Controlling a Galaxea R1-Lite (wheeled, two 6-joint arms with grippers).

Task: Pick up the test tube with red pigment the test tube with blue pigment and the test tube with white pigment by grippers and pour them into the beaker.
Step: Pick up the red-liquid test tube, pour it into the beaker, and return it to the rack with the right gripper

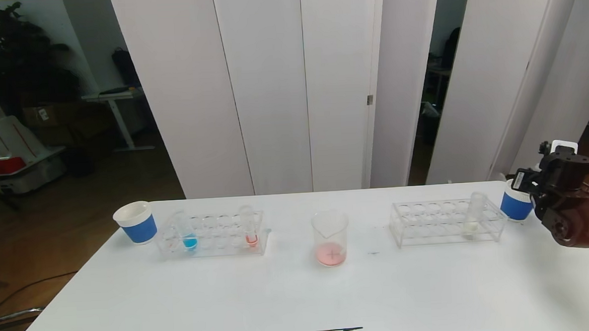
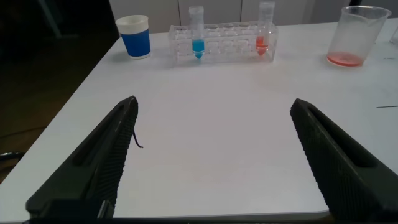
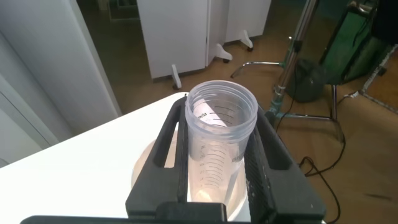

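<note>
The blue pigment tube [image 1: 189, 235] and a tube with red liquid [image 1: 250, 228] stand in the left clear rack [image 1: 213, 248]. The white pigment tube [image 1: 472, 215] stands in the right rack [image 1: 447, 234]. The beaker [image 1: 331, 237] stands mid-table with pink-red liquid at its bottom. My right gripper [image 1: 526, 181] is at the far right over a blue-banded cup [image 1: 516, 205]. In the right wrist view it [image 3: 221, 113] is shut on a clear graduated tube [image 3: 217, 134] held upright above the cup's white inside [image 3: 146, 168]. My left gripper [image 2: 213, 109] is open and empty over bare table.
A second blue-banded paper cup [image 1: 136, 222] stands left of the left rack. The left wrist view shows the cup [image 2: 135, 36], blue tube [image 2: 198, 32], red tube [image 2: 265, 30] and beaker [image 2: 354, 36] farther off. A dark streak [image 1: 339, 329] marks the table's front.
</note>
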